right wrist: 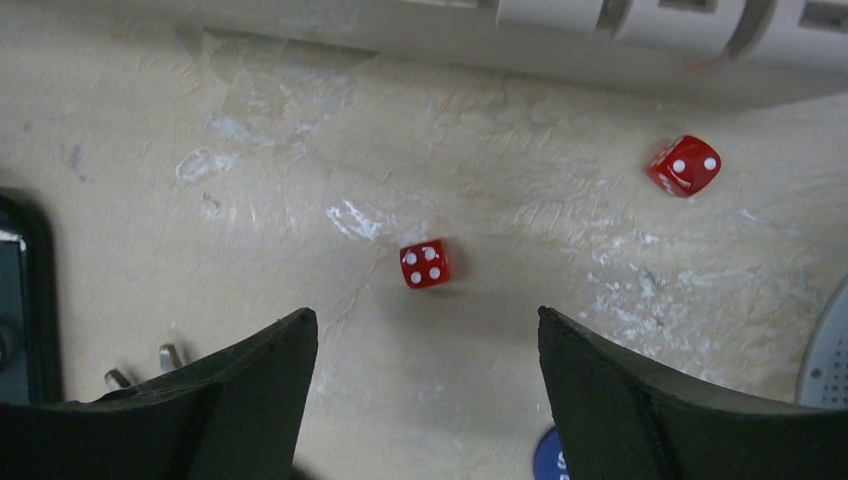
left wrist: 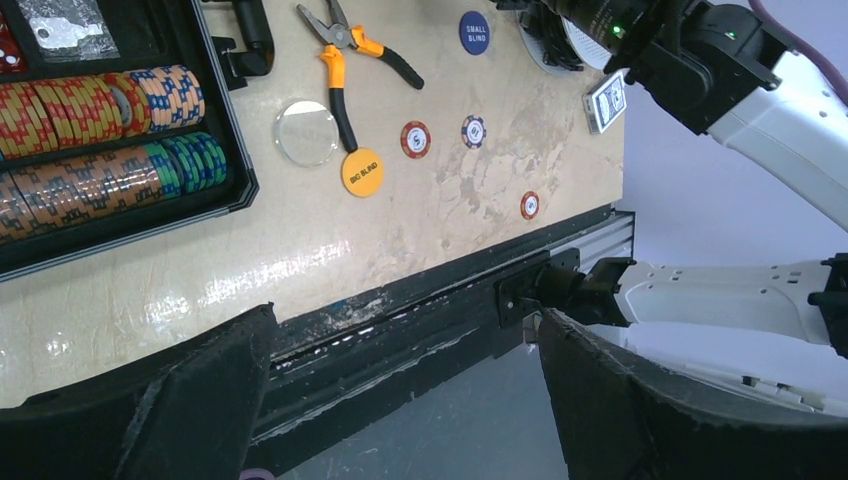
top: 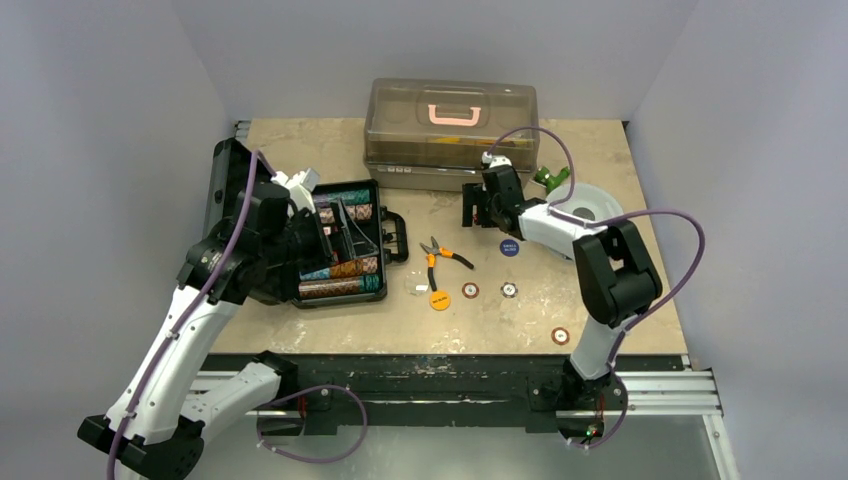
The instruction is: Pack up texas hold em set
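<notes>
The black case [top: 346,194] of the texas hold em set lies open at the left, with rows of chips [left wrist: 95,105] in it. Loose chips [top: 470,291] [top: 509,290] [top: 560,336], a yellow big-blind disc [left wrist: 362,172] and a blue small-blind disc [top: 509,247] lie on the table. Two red dice [right wrist: 425,264] [right wrist: 685,165] rest near the big box. My right gripper [right wrist: 425,315] is open and low over the table, the nearer die just ahead of its gap. My left gripper [left wrist: 408,315] hangs open and empty near the case, tilted toward the table's front edge.
A translucent brown box [top: 450,130] with a pink handle stands at the back. Orange-handled pliers [top: 440,258] and a clear disc [left wrist: 306,132] lie mid-table. A white round object [top: 585,205] and a green item [top: 550,178] sit at the back right. A playing card [left wrist: 606,102] shows beside the right arm.
</notes>
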Controlling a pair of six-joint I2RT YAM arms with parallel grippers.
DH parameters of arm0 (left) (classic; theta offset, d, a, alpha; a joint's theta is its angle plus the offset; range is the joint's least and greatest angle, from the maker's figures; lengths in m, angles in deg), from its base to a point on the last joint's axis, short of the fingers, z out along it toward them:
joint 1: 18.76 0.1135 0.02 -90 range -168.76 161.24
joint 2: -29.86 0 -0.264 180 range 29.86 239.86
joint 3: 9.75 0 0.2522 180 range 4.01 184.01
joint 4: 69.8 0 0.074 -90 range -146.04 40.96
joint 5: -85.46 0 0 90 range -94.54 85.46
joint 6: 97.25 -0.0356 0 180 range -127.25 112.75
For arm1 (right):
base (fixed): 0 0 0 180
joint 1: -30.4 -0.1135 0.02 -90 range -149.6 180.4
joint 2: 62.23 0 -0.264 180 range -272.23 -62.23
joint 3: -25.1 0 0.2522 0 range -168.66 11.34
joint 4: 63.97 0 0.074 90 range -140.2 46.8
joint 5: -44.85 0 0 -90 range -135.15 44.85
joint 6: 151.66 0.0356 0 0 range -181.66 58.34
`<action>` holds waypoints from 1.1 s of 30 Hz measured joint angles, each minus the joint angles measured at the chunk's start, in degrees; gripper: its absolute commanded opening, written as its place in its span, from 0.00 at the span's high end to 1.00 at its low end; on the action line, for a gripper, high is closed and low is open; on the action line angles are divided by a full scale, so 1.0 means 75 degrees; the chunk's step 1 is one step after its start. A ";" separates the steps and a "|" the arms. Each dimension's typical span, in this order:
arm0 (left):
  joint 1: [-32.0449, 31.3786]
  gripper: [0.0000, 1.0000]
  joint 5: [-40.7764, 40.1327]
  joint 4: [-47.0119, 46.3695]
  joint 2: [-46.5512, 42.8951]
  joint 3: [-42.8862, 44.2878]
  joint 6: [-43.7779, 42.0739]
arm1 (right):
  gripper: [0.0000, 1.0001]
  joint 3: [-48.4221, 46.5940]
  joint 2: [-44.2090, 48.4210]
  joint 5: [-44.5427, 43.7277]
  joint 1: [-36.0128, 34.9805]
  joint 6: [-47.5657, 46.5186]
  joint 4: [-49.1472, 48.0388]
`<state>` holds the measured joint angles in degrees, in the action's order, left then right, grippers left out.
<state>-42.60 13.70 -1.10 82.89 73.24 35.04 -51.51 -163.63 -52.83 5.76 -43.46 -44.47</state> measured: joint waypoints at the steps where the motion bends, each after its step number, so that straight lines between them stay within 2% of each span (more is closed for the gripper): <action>1: 0.0000 0.00 0.0000 0.0006 0.0000 0.0006 0.0000 | 0.26 0.0000 -0.0143 -0.0082 0.0012 -0.0029 -0.0254; 6: 0.0000 0.00 0.0009 0.0012 -0.0017 0.0198 -0.0003 | 0.38 0.0003 -0.0606 -0.0163 0.0012 -0.0178 -0.0886; 13: 0.0000 0.00 0.0012 0.0006 -0.0015 0.0615 -0.0003 | 0.46 0.0003 -0.0938 -0.0315 -0.0073 -0.0353 -0.1241; 18: 0.0000 0.00 0.0020 0.0000 0.0044 0.0758 -0.0003 | 0.56 0.0000 -0.0988 -0.0437 -0.0172 -0.0393 -0.1349; 27: 0.0000 0.00 0.0026 0.0003 0.0227 0.0799 -0.0006 | 0.66 -0.0026 -0.1046 -0.0667 -0.0216 -0.0417 -0.1343; 33: 0.0012 0.00 0.0029 0.0000 0.0227 0.0828 -0.0006 | 0.76 -0.0035 -0.1072 -0.0705 -0.0216 -0.0458 -0.1343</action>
<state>-42.51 13.92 -1.10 84.60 79.45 34.99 -51.77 -171.68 -58.12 4.14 -46.89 -54.54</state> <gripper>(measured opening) 0.998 0.283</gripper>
